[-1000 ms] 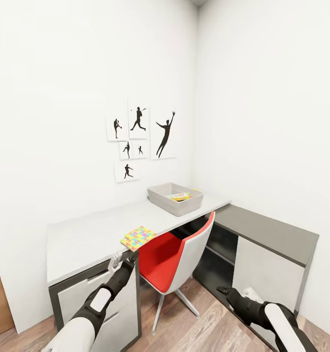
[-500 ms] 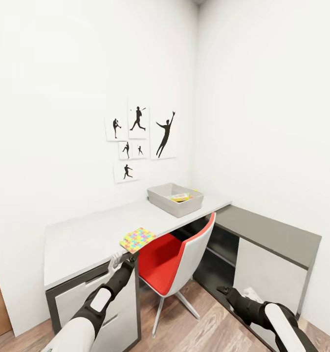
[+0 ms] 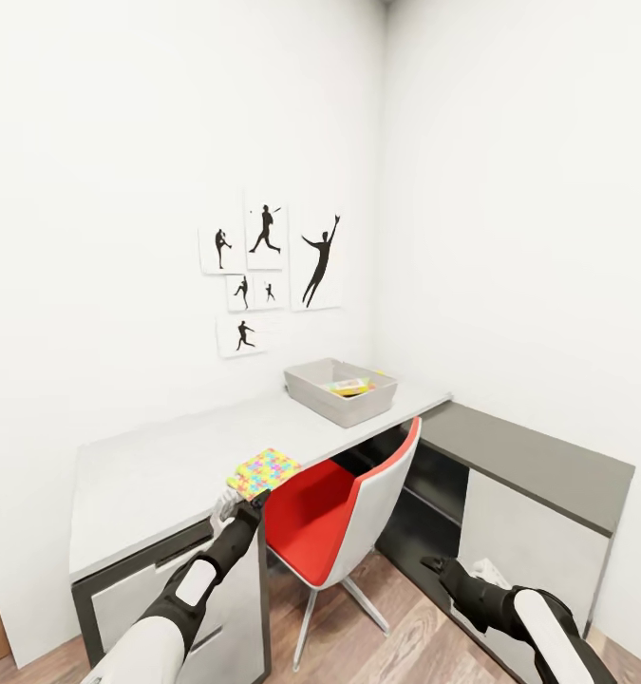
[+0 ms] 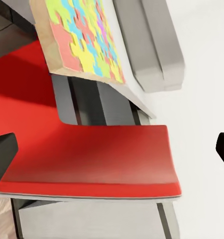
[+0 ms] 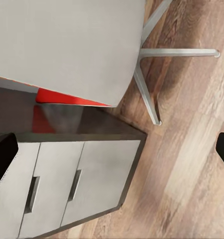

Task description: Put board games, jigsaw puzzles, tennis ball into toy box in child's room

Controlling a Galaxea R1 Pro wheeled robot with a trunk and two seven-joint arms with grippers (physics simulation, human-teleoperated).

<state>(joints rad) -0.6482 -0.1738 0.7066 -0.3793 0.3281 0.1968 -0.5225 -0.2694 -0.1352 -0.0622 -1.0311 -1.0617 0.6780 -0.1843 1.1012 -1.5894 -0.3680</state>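
1. Jigsaw puzzle (image 3: 263,471) is lying flat on the front edge of the table (image 3: 159,465), partly overhanging, just above the red chair (image 3: 334,518).
2. Left gripper (image 3: 233,502) is hanging just below the puzzle; in the left wrist view its fingers are standing wide apart, gripping nothing.
3. Right gripper (image 3: 434,566) is hanging low near the floor, fingers apart.
4. Toy box (image 3: 341,389) is sitting at the table's far end, coloured items showing inside.

We see one jigsaw puzzle (image 3: 264,472) lying flat at the table's (image 3: 159,465) front edge, a corner overhanging; the grey toy box (image 3: 340,389) sits open farther along, colourful items inside, too small to identify
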